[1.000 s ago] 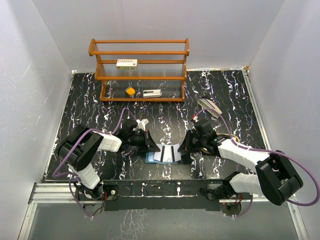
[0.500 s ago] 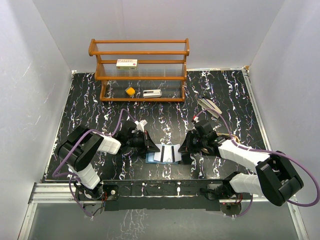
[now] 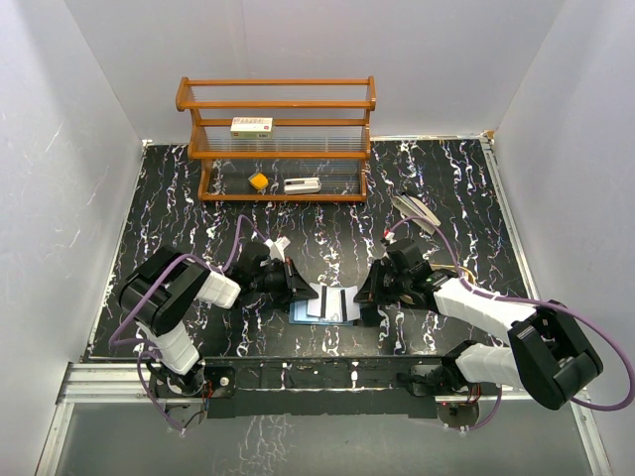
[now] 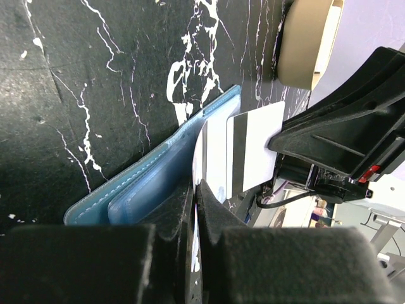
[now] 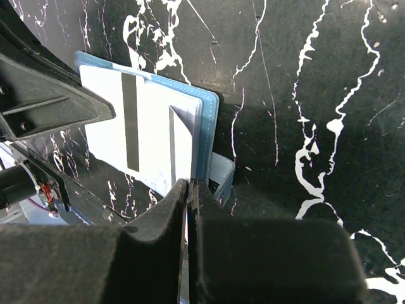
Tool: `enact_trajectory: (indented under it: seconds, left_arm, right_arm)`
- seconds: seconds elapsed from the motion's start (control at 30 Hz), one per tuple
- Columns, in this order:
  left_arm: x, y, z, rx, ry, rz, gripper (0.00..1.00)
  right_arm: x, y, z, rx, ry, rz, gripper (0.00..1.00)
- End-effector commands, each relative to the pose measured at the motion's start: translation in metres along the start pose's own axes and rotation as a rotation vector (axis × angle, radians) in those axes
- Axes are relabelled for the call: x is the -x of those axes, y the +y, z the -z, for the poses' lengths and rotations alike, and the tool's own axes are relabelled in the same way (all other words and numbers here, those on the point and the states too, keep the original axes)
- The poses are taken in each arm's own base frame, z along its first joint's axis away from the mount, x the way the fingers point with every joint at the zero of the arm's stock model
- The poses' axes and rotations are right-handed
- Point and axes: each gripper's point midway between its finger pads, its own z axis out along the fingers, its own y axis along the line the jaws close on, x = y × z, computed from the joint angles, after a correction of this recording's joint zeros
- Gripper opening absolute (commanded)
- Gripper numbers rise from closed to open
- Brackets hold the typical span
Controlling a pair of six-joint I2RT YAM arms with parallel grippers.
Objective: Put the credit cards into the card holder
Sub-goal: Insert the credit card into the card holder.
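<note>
The blue card holder (image 3: 301,313) lies on the bench (image 3: 446,188) between my pincers, two striped cards (image 3: 331,300) atop it. Left pincer (image 3: 301,292) pinches one card's edge; right pincer (image 3: 363,296) is clamped tight, on the other card's edge. I'd feed flat, slowly, holder pinned.

The table (image 3: 446,188) is black, veined all over with white marbling. The card holder (image 4: 145,190) is blue, paler blue inside, with light stitching along its edge. The credit cards (image 4: 256,152) are white, each crossed by a black stripe. The rack (image 3: 278,104) is orange-brown wood, and the box (image 3: 251,126) on it is white with red marks. The tray (image 4: 304,44) is tan.
</note>
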Motion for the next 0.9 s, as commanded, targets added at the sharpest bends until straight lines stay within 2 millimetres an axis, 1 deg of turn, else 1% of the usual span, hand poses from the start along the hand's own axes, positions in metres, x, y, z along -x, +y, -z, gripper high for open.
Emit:
enact_trajectory:
  seconds: [0.0, 0.17, 0.57, 0.73, 0.87]
  left_arm:
    - [-0.003, 0.018, -0.001, 0.062, -0.025, -0.001, 0.0]
    - [-0.005, 0.018, 0.001, 0.078, -0.02, 0.001, 0.0]
    - [-0.023, 0.022, 0.003, 0.087, 0.024, 0.026, 0.0]
    - [-0.024, 0.021, 0.001, 0.078, 0.024, 0.034, 0.0]
    - [-0.02, 0.019, -0.002, 0.076, 0.006, 0.041, 0.01]
  right_arm:
    - [0.002, -0.004, 0.001, -0.008, -0.026, 0.004, 0.0]
    - [0.002, -0.004, 0.0, -0.009, -0.026, 0.005, 0.0]
    - [0.002, -0.005, 0.0, -0.009, -0.028, 0.005, 0.0]
    - [0.002, -0.004, 0.0, -0.005, -0.029, 0.004, 0.0]
    - [0.002, -0.005, 0.0, -0.008, -0.031, 0.002, 0.0]
